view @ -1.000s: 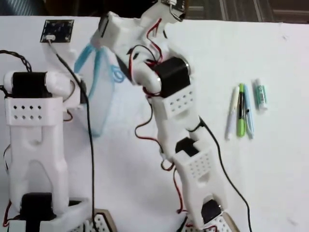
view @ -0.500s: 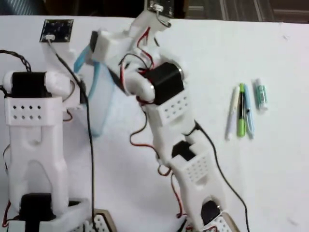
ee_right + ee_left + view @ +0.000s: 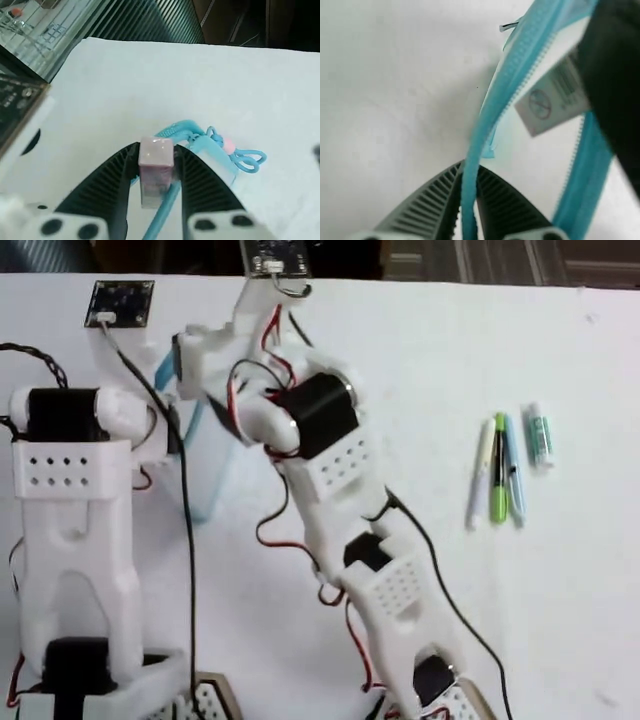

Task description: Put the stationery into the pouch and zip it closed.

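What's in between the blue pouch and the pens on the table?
In the high view, the right arm, gripping a pinkish block, stands between the pouch and the pens; from the arm to the pens, the white table is bare.

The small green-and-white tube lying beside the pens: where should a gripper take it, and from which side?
Grip the green-and-white tube across its middle, coming straight down from above, closing over its short width. It lies flat on the table, with a gap to the blue pen, so a finger likely fits each side.
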